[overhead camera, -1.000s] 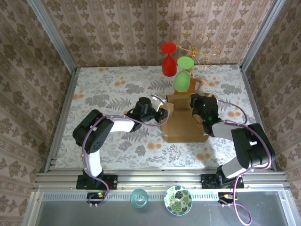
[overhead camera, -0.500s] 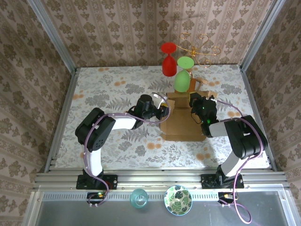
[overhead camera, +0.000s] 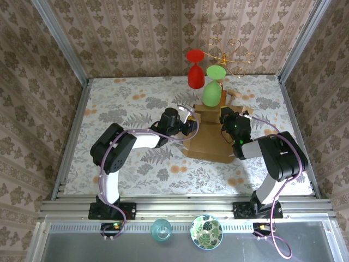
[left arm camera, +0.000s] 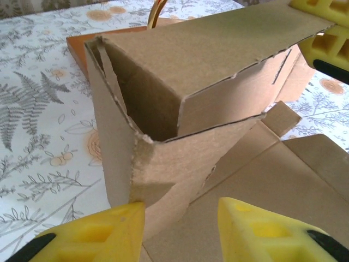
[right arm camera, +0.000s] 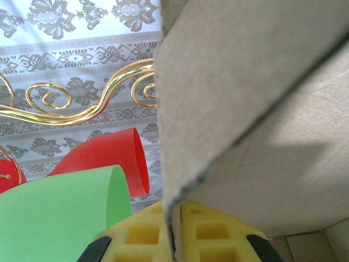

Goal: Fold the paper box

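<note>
Your left pincer stands apart at the bottom edge of the left wrist view, with a clear gap between its two yellow pads. The lower corner of a raised cardboard wall comes down into that gap. The pad at lower left sits close beside that wall, and you cannot tell whether it touches. The pad at lower right lies over a flat panel, clear of the wall, so nothing is clamped there.

Your right pincer is clamped on the paper box. At the bottom of the right wrist view a thin cardboard edge runs down between its pads, which press it from both sides.

In the overhead view the box lies on the floral tabletop a little right of centre. The left pincer is at its left edge and the right pincer at its upper right corner. The box is partly formed. The left wrist view shows one side wall upright with a ragged top corner, a folded panel leaning over behind it, and flat panels spreading toward the lower right.

An orange-brown board lies just behind the box at the upper left of that view. In the lower left of the right wrist view you see a green glass, a red glass behind it, and a curled gold wire above them.
</note>
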Tool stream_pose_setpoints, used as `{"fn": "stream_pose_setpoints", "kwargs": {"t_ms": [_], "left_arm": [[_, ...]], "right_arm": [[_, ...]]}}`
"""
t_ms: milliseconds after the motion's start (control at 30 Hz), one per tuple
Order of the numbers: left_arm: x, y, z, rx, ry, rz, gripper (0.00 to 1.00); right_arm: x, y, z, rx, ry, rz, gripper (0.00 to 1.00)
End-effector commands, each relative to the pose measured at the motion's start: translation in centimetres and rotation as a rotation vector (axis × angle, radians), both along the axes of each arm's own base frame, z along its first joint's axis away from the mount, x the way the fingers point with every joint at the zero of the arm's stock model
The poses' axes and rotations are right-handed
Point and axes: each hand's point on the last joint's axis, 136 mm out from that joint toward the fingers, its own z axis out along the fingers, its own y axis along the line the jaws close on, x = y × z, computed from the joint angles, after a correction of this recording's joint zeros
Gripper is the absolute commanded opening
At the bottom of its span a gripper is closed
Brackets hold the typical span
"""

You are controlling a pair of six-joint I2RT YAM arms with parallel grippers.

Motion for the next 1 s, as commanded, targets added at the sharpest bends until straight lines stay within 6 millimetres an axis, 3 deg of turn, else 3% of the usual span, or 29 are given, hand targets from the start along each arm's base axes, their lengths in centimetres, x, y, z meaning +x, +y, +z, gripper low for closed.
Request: {"fn": "stream_pose_setpoints", "kwargs": {"t_ms": [0, 167, 333, 433, 600, 967], "left_arm": [[2.9, 0.5, 0.7, 0.012, -0.061, 0.077, 0.36], [3.2, -0.2, 1.1, -0.005, -0.078, 0.059, 0.22], [3.4, -0.4, 0.8, -0.006, -0.080, 0.083, 0.21], [3.5, 0.0, 0.6, 0.007, -0.091, 0.118, 0.35], [3.9, 0.8, 0.3, 0.025, -0.104, 0.173, 0.46], [4.7, 2.8, 1.2, 0.026, -0.147, 0.190, 0.48]], "right_arm": [[-1.2, 2.4, -4.2, -0.008, 0.145, 0.121, 0.00], [-1.0, 2.5, -4.3, -0.005, 0.146, 0.116, 0.00], [-0.7, 2.8, -4.4, 0.007, 0.144, 0.116, 0.00], [-0.7, 3.0, -4.4, 0.013, 0.144, 0.117, 0.00], [-0.8, 2.9, -4.3, 0.015, 0.144, 0.112, 0.00], [-1.0, 2.8, -4.3, 0.016, 0.149, 0.109, 0.00]]}}
